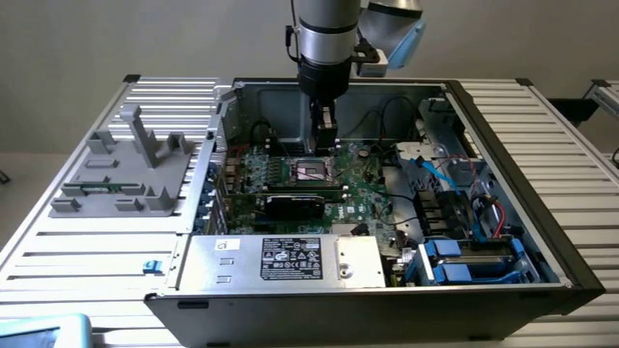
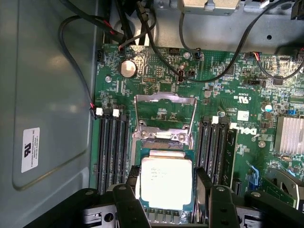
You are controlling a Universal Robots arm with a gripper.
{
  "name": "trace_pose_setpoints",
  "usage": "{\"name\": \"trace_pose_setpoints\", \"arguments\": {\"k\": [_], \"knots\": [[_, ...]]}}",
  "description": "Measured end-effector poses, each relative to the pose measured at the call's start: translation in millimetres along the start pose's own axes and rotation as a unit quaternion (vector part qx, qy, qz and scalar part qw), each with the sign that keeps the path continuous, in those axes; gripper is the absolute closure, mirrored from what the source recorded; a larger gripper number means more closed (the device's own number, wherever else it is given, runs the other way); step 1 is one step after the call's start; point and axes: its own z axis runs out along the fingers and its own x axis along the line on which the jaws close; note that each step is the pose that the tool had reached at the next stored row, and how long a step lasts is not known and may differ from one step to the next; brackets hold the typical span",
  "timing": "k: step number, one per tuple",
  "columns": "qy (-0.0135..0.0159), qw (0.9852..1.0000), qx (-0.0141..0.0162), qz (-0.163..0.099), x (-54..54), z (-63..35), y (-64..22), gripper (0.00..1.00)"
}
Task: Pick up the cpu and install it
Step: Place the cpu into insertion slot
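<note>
Silver-grey metal is shining on the flat top of the cpu [image 2: 166, 183], which is hanging above the socket [image 2: 164, 153] on the green board [image 2: 223, 71]. The claw [image 2: 166, 192] is hanging straight over it, spread wide, with one dark finger [image 2: 203, 190] standing against each of two opposite edges of the cpu. The cpu is sitting between the fingers, and the claw is gripping it.

Just beyond the cpu, the socket's metal flap [image 2: 161, 136] is standing tipped back and open. Rows of black slots [image 2: 111, 152] are running along both sides of the socket.

From the exterior view, the arm is reaching down into the open computer case [image 1: 508, 156], and the claw [image 1: 324, 148] is hovering close above the socket, holding the cpu [image 1: 314, 172]. A black card [image 1: 295, 205] is lying just in front of the socket, and a metal box with a label [image 1: 280, 261] is sitting nearer the camera. A grey tray [image 1: 126, 174] is resting on the slatted table [image 1: 570, 145] at the exterior view's left.
</note>
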Motion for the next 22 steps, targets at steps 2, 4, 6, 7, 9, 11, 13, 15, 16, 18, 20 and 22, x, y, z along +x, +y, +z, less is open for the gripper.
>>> {"name": "trace_pose_setpoints", "arguments": {"k": [2,4,6,7,9,11,13,15,16,18,20,22], "knots": [[0.0,1.0,0.0,0.0,0.0,0.0,0.0,0.45],[0.0,1.0,0.0,0.0,0.0,0.0,0.0,0.45],[0.0,1.0,0.0,0.0,0.0,0.0,0.0,0.45],[0.0,1.0,-0.0001,0.0,0.0,0.2,-0.2,0.45],[0.0,1.0,-0.0019,0.0,0.1,1.2,-2.5,0.45],[-0.0002,1.0,-0.0038,0.0,0.3,2.5,-5.1,0.45],[-0.0002,1.0,-0.004,0.0,0.3,4.0,-5.8,0.45],[-0.0003,1.0,-0.004,0.0,0.1,6.2,-5.8,0.45],[-0.0003,1.0,-0.004,0.001,0.1,7.7,-5.9,0.45],[-0.0002,1.0,-0.0042,0.003,-0.1,11.2,-6.0,0.45],[-0.0003,1.0,-0.0042,0.004,-0.4,14.7,-6.0,0.45],[0.0002,1.0,-0.0044,0.007,-0.6,18.2,-6.1,0.45]]}}
